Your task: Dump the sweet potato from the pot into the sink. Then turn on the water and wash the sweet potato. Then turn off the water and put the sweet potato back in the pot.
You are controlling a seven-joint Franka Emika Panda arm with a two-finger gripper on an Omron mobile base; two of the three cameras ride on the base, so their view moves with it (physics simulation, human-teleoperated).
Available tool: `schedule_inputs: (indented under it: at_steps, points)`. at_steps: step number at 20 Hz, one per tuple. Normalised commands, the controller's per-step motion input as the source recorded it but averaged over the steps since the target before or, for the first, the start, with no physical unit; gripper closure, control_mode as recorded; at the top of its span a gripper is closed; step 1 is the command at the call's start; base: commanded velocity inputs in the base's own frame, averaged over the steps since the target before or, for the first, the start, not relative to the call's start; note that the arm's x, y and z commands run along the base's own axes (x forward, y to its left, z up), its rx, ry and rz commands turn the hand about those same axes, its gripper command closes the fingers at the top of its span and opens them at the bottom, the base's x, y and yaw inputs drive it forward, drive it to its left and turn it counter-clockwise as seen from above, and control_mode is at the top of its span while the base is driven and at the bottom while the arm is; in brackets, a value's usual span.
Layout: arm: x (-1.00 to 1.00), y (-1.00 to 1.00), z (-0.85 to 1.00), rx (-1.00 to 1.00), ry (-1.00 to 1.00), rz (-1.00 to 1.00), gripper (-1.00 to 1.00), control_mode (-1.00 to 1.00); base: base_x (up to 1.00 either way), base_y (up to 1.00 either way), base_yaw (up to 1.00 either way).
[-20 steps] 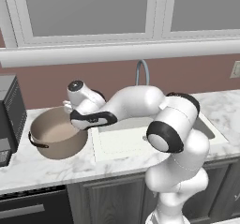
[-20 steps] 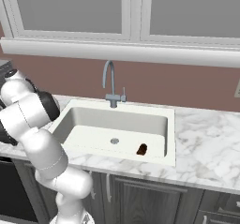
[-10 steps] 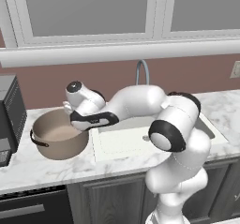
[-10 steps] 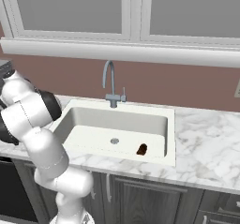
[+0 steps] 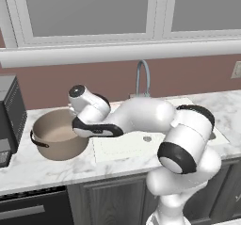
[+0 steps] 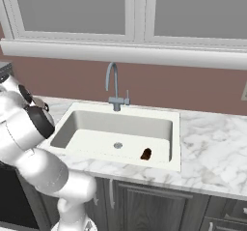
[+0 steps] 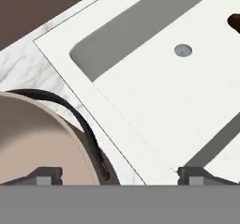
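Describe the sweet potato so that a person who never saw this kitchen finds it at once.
Look below the window at the white sink set in the marble counter. On its floor, right of the round grey drain, lies the sweet potato: a small reddish-brown lump, the only dark thing in the basin.

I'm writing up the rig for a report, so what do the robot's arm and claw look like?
The arm is glossy white with rounded, bulbous segments and black bands at the joints. A dark round cap sits on the wrist. The claw ends in two small dark grey, blocky fingertips. No cables are visible.
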Motion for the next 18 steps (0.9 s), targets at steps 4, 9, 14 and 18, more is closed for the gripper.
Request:
schedule_inputs:
  at_steps: [4, 9, 14, 18]
  points:
    - [-0.35, -0.89, 0.02, 0.09, -0.04, -0.03, -1.0, -1.0, 0.0, 0.0, 0.0]
    - [-0.25, -0.98, 0.01, 0.08, -0.06, 0.0, -1.0, -1.0, 0.0, 0.0, 0.0]
    - [-0.21, -1.0, 0.0, 0.06, -0.07, 0.0, -1.0, -1.0, 0.0, 0.0, 0.0]
    - [-0.1, -0.96, 0.03, 0.03, -0.08, 0.0, -1.0, -1.0, 0.0, 0.0, 0.0]
